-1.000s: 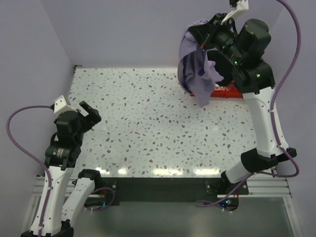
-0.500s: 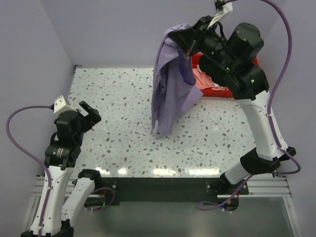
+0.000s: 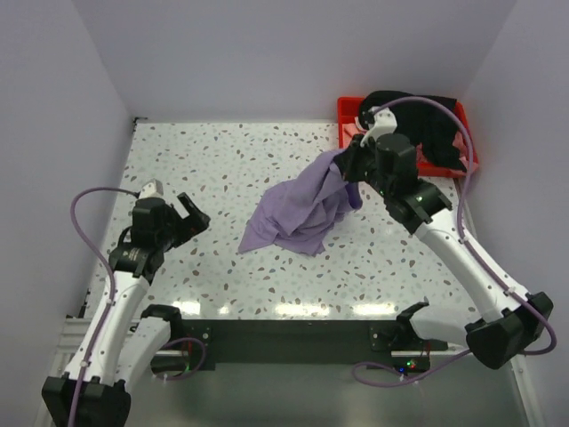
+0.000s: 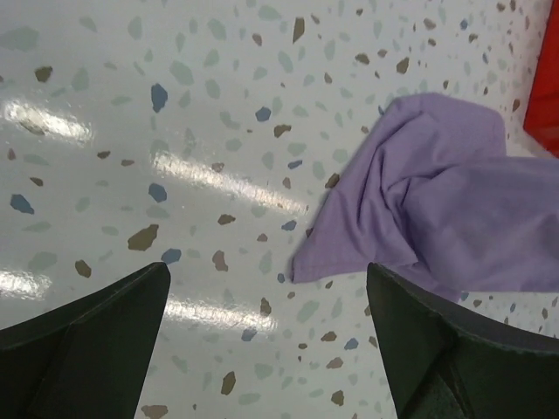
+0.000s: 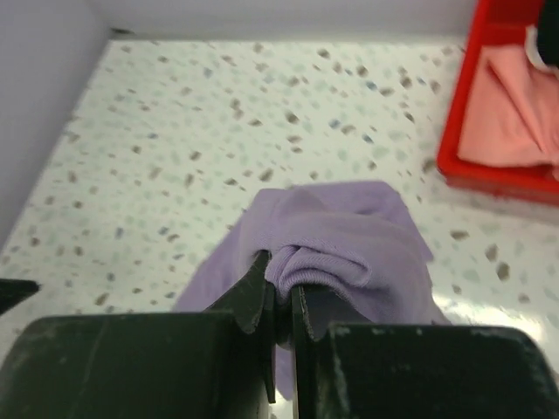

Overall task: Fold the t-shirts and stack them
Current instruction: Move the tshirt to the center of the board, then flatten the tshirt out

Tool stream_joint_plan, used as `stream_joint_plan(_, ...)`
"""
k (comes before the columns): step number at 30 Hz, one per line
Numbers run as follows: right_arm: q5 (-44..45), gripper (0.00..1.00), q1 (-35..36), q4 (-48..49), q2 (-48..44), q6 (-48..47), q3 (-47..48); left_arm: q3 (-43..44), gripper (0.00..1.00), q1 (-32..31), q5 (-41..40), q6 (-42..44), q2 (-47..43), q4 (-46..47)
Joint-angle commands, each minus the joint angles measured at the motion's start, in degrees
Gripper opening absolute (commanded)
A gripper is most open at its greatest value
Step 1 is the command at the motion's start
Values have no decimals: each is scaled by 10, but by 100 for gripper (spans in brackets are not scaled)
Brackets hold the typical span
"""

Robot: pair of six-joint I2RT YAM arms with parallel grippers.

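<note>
Right pincer (image 5: 278, 284) clamped tight on a bunched fold of the lavender t-shirt (image 3: 298, 209), holding that end raised off the table (image 3: 204, 160). Rest of the shirt lies crumpled mid-table, trailing toward the left. Left pincer (image 4: 266, 271) wide open, nothing in it, held over bare table, apart from the shirt's nearest corner. Red tray (image 3: 345, 108) sits at the far right corner of the table; black t-shirt (image 3: 427, 124) heaped in it, pale pink t-shirt (image 5: 515, 113) in there too.
</note>
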Motion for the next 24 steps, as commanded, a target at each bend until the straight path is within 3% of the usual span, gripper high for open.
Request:
stream_joint_plan(1,107,0,-14,50,-42,18,-110,-35,100,3,88,-3,29,60)
stream_joint_plan(6,136,0,-34,40,-75,48,-207,-84,100,-6,136,-4,91,121)
stream_joint_plan(10,118,0,-64,44,-91,77,-275,-105,100,-47,130,-26,138,175)
stream_joint_plan(14,99,0,-79,44,-101,85,-308,-96,100,-114,90,-41,205,206)
stream_joint_plan(24,63,0,-89,48,-100,93,-352,-67,94,-144,88,-5,323,243)
